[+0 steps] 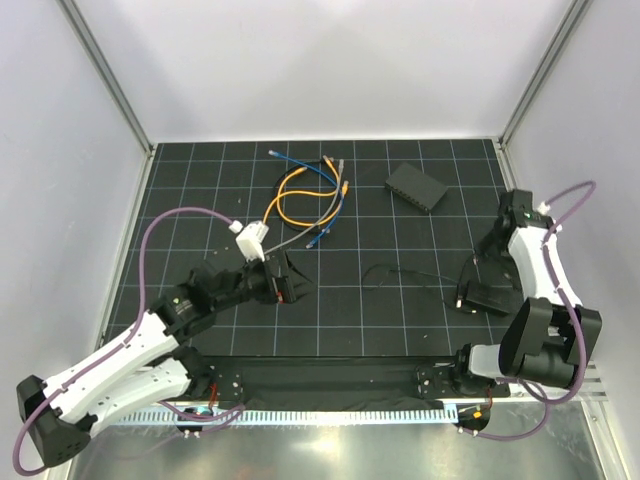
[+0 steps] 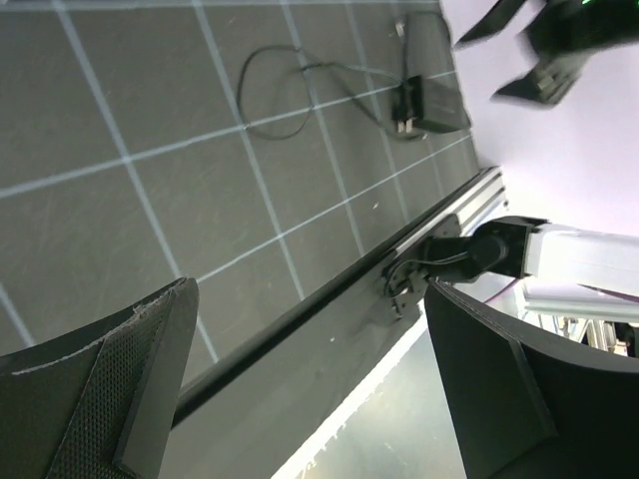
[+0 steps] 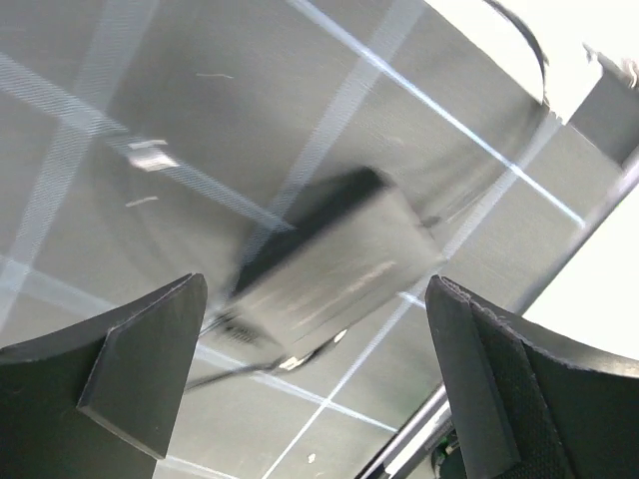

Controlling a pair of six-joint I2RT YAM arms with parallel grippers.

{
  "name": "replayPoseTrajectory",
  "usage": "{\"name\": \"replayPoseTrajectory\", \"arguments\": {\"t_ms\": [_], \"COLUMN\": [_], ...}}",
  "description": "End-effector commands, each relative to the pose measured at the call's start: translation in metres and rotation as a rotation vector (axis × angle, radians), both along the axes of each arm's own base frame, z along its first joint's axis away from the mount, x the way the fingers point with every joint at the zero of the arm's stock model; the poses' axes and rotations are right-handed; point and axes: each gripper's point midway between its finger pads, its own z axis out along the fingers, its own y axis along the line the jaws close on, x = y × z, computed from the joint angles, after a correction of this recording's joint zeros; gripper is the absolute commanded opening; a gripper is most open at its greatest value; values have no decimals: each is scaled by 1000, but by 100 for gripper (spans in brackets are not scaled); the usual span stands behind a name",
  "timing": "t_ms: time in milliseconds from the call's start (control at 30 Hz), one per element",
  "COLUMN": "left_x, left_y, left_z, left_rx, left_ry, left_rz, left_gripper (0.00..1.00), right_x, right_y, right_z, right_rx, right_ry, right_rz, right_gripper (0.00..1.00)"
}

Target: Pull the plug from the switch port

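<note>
The switch (image 1: 487, 298) is a flat black box lying at the right of the black grid mat. A thin black cable (image 1: 400, 272) runs left from it in a loop. The plug (image 2: 404, 105) sits at the switch's (image 2: 439, 92) edge; whether it is seated I cannot tell. My right gripper (image 1: 478, 272) hangs just above the switch, open. In the right wrist view the switch (image 3: 329, 259) appears blurred between and beyond the spread fingers of the right gripper (image 3: 315, 289), untouched. My left gripper (image 1: 293, 280) is at mid-left, open and empty (image 2: 310, 299), far from the switch.
A second flat black box (image 1: 415, 186) lies at the back right. A tangle of orange, blue and grey cables (image 1: 305, 200) sits at the back middle. An aluminium rail (image 1: 330, 410) borders the near edge.
</note>
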Motion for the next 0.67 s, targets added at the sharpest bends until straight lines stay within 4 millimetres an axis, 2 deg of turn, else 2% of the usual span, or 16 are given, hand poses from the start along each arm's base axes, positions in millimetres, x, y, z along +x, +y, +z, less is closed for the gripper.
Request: {"name": "replayPoseTrajectory", "arguments": {"t_ms": [0, 67, 100, 167, 200, 267, 300, 367, 433, 467, 500, 533, 600, 633], "left_x": [-2, -5, -7, -8, -9, -10, -11, -12, -11, -10, -10, -10, -9, -8], "left_y": [7, 8, 7, 6, 7, 7, 8, 8, 11, 11, 11, 13, 10, 10], "left_z": [-15, -28, -31, -38, -44, -49, -55, -59, -67, -68, -70, -76, -76, -77], "left_rx": [2, 11, 8, 7, 10, 6, 12, 8, 12, 5, 2, 5, -15, -21], "left_ry": [32, 71, 80, 100, 112, 127, 139, 153, 161, 166, 171, 182, 188, 188], "left_rz": [38, 43, 36, 36, 38, 42, 48, 55, 69, 80, 86, 95, 92, 91], "left_gripper": [100, 100, 100, 100, 100, 100, 100, 100, 100, 100, 100, 100, 100, 100], "right_x": [36, 43, 54, 63, 64, 64, 56, 51, 42, 41, 34, 37, 33, 35], "right_y": [10, 23, 47, 80, 112, 143, 167, 185, 206, 211, 212, 222, 228, 242], "right_z": [71, 85, 94, 101, 100, 98, 89, 81, 61, 54, 38, 32, 19, 19], "right_rx": [-146, -163, -143, -119, -87, -65, -57, -62, -42, -30, -20, 21, 57, 111], "right_ry": [-131, -130, -159, -199, -217, -247, -235, -240, -214, -209, -175, -200, -190, -218], "right_rz": [158, 222, 319, 432, 535, 624, 704, 743, 800, 815, 829, 861, 892, 938], "right_gripper": [100, 100, 100, 100, 100, 100, 99, 100, 100, 100, 99, 100, 99, 100]}}
